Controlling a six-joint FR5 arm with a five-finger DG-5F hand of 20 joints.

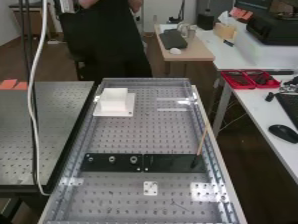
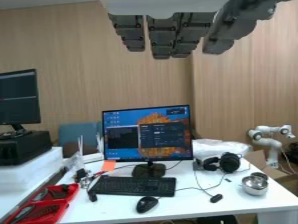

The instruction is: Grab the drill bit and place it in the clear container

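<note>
Three small metal pieces (image 1: 112, 159) sit on the black plate (image 1: 122, 167), lower left of the high view; one is maybe the drill bit, likely light, stiff, slippery, best pinched by its sides. The robot hand (image 2: 161, 38) has fingers apart.

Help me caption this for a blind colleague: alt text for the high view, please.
Perforated bench with two black plates end to end across it, the left one bearing three round fittings. A wooden stick slants at the right plate; farther off sits a white block.
</note>
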